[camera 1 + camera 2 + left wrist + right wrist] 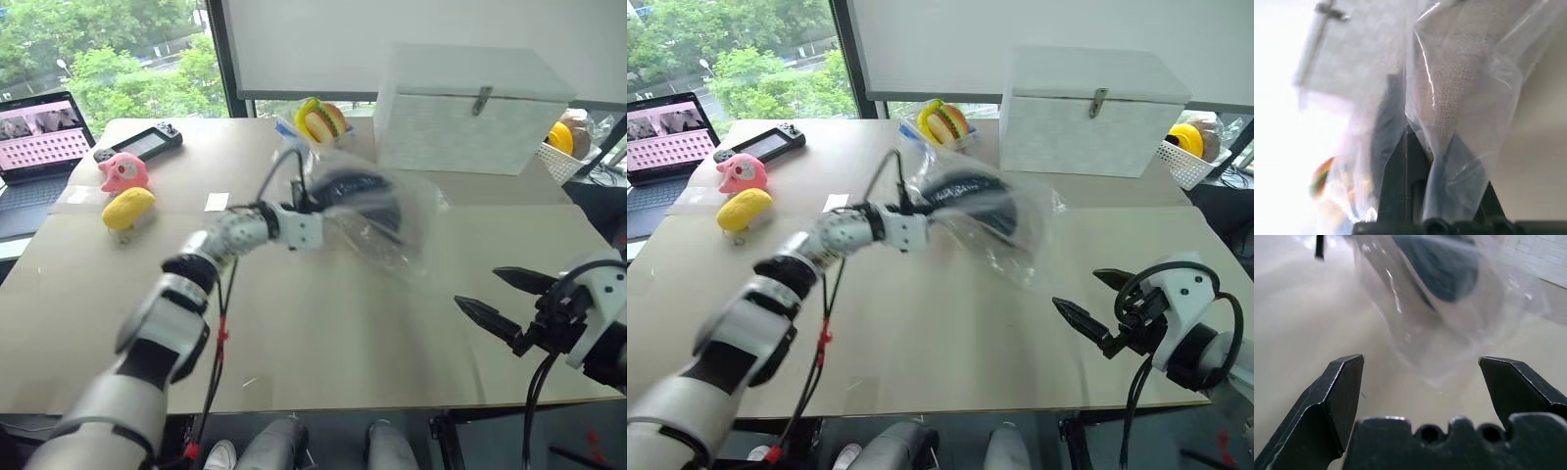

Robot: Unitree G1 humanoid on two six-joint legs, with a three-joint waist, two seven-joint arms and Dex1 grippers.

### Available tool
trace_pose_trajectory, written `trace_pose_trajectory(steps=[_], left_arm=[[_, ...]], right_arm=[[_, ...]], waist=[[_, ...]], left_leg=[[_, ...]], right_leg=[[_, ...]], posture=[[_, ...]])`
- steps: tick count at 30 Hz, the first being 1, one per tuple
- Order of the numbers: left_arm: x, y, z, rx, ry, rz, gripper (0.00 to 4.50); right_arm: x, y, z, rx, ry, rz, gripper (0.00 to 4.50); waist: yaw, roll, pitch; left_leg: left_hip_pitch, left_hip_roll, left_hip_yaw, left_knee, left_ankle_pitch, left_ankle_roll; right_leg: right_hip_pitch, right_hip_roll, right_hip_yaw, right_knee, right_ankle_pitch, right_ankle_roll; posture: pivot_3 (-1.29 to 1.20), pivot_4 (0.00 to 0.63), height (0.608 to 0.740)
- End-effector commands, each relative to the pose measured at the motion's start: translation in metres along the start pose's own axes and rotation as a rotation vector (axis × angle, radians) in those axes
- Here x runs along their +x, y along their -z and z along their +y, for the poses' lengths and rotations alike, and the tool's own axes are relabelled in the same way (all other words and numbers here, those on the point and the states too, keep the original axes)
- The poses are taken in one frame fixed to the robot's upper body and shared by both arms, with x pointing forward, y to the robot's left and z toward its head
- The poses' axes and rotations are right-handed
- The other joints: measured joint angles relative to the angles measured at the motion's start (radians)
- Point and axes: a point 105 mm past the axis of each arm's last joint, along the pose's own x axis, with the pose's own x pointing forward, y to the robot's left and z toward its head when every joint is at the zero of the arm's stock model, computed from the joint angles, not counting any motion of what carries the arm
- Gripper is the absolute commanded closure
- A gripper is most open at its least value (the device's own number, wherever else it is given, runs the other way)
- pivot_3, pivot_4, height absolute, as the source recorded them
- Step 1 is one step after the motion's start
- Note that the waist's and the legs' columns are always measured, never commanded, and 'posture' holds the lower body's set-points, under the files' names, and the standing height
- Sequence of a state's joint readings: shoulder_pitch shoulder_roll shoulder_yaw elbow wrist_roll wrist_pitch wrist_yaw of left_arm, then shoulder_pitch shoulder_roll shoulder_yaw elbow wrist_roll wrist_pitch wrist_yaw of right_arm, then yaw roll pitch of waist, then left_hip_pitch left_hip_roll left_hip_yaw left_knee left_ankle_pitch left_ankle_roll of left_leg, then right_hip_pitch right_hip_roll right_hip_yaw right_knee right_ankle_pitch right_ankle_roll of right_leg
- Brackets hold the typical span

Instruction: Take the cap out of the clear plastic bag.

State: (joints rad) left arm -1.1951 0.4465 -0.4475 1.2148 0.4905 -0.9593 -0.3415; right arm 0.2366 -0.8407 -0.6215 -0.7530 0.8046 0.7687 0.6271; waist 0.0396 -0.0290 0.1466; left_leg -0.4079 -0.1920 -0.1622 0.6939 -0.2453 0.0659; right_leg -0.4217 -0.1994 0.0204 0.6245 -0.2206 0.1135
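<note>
Cap [355, 192] crown rightward, bag [392, 230] hanging slantwise

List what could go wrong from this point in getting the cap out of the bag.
1. The left gripper is shut on the clear plastic bag with the cap inside, lifted off the table; the glossy film might slip.
2. The right gripper, open and apart, may pinch only plastic, not the cap.
</note>
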Motion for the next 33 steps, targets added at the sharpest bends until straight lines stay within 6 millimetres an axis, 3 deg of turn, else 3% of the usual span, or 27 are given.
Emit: trace_pose_trajectory(steps=[1,3,11,17,21,28,29,31,33], left_arm=[[-0.005,-0.023,0.015,0.024,-0.042,-0.164,4.43],[-0.007,-0.03,0.019,0.03,-0.047,-0.21,4.43],[-0.009,-0.038,-0.02,0.176,0.178,-0.274,4.43],[-0.006,-0.006,-0.043,0.471,0.288,-0.123,4.43],[-0.007,0.006,-0.046,0.543,0.271,-0.073,3.19],[-0.008,0.003,-0.04,0.536,0.199,-0.097,0.8],[-0.008,0.002,-0.039,0.534,0.187,-0.107,0.67],[-0.006,-0.003,-0.037,0.507,0.159,-0.129,0.01],[-0.004,-0.01,-0.033,0.46,0.128,-0.15,0.01]], right_arm=[[-0.001,-0.014,0.005,-0.037,-0.027,-0.037,0.0],[0.0,-0.014,0.006,-0.037,-0.034,-0.036,0.0],[0.004,-0.004,0.012,-0.028,-0.035,-0.002,0.0],[0.003,-0.003,0.014,-0.024,-0.019,-0.006,0.0],[0.004,-0.003,0.015,-0.022,-0.021,-0.009,0.0],[0.006,-0.002,0.015,-0.017,-0.03,-0.009,0.0],[0.007,-0.001,0.016,-0.015,-0.034,-0.009,0.0],[0.008,-0.001,0.016,-0.014,-0.039,-0.009,0.0],[0.009,0.0,0.017,-0.014,-0.044,-0.009,0.0]], waist=[[0.006,0.0,0.0],[0.008,0.0,0.0],[-0.004,-0.002,0.001],[-0.001,-0.003,0.002],[-0.002,-0.003,0.002],[-0.001,-0.004,0.002],[-0.001,-0.005,0.003],[-0.001,-0.005,0.003],[-0.001,-0.005,0.003]], left_leg=[[0.0,0.0,0.0,0.0,0.0,0.0],[0.0,-0.001,0.0,0.001,0.001,-0.002],[-0.004,-0.001,0.0,0.002,0.001,-0.001],[-0.004,-0.001,0.001,0.002,-0.001,0.001],[-0.002,-0.001,0.001,0.002,-0.002,0.004],[-0.003,-0.001,0.001,0.002,0.002,-0.002],[-0.003,-0.001,0.001,0.002,0.001,-0.002],[-0.003,-0.001,0.001,0.002,0.001,-0.001],[-0.002,-0.001,0.001,0.002,0.001,-0.001]], right_leg=[[0.0,0.0,0.0,0.0,0.0,0.0],[0.0,-0.001,-0.001,0.0,0.001,0.001],[-0.001,-0.001,-0.001,0.001,0.002,0.003],[0.0,-0.001,0.0,0.0,0.002,0.003],[-0.001,0.0,0.0,0.001,0.002,0.004],[-0.001,0.0,0.0,0.001,0.002,0.003],[-0.001,0.0,0.0,0.001,0.002,0.003],[-0.002,0.0,0.0,0.001,0.002,0.003],[-0.002,0.0,0.0,0.001,0.002,0.003]], posture=[[0.0,0.15,0.737],[0.0,0.15,0.737],[0.0,0.15,0.737],[0.0,0.15,0.737],[0.0,0.15,0.737],[0.0,0.15,0.737],[0.0,0.15,0.737],[0.0,0.15,0.737],[0.0,0.15,0.737]])
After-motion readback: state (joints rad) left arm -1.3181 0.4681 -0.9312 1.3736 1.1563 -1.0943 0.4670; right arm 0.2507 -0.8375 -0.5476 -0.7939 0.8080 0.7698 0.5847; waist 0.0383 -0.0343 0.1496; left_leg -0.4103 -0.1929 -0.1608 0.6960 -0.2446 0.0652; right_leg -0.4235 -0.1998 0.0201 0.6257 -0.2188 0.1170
